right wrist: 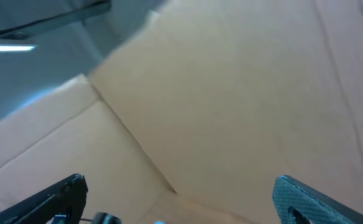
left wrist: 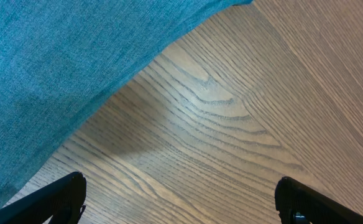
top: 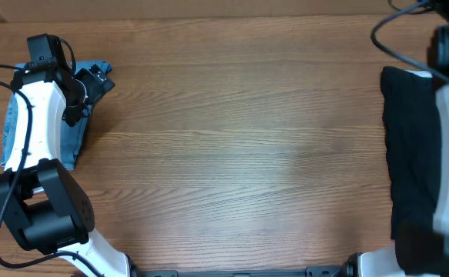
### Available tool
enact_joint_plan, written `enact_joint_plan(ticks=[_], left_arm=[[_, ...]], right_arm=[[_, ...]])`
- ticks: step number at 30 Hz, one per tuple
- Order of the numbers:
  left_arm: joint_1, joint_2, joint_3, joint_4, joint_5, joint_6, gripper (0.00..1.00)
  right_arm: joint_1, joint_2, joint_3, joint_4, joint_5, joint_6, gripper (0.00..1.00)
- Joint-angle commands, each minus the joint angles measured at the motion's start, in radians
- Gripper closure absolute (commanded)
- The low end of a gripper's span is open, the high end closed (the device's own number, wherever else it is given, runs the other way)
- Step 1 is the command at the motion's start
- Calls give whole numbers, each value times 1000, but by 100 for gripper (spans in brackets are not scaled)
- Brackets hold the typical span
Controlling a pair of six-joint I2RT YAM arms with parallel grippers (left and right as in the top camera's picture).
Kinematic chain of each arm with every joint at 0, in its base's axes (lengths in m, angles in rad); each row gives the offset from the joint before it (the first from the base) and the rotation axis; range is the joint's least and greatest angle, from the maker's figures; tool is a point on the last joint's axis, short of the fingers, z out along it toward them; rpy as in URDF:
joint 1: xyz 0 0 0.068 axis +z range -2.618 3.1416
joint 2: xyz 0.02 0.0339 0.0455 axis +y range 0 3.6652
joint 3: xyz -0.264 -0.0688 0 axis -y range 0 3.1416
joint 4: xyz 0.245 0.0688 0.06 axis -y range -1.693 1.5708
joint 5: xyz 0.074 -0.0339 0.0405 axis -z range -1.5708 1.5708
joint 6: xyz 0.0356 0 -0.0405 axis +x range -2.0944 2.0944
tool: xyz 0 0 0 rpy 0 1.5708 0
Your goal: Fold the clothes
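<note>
Left pincer stands wide and empty above the surface, just beside the jeans lying flat at its left edge. Right pincer gapes wide too, holding nothing.

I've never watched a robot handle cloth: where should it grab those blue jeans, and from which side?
Probably the free edge of the jeans, lying on the bare table. Come from the bare wood side, where the open left gripper hangs; the rest is hidden under the arm.
</note>
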Motion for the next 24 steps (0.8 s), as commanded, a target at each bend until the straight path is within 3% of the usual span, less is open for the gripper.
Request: enact_joint_plan(ticks=[1,5,9,12,19,24], left_arm=[[-1,-21,14,2,6,5,0],[-1,-21,14,2,6,5,0],[-1,-21,14,2,6,5,0],[-1,-21,14,2,6,5,0],[-1,-21,14,2,6,5,0],[-1,-21,14,2,6,5,0]], right_arm=[[3,-158,11,2,0,0,0],[11,-385,11,-9,3,-36,0],[107,-647,-85,-354,91,-437,0],[217,-863,-326,-498,338,-507,0],[227,-1341,-1007,-419,615,-507,0],[227,-1519,-1336,-289,701,-507,0]])
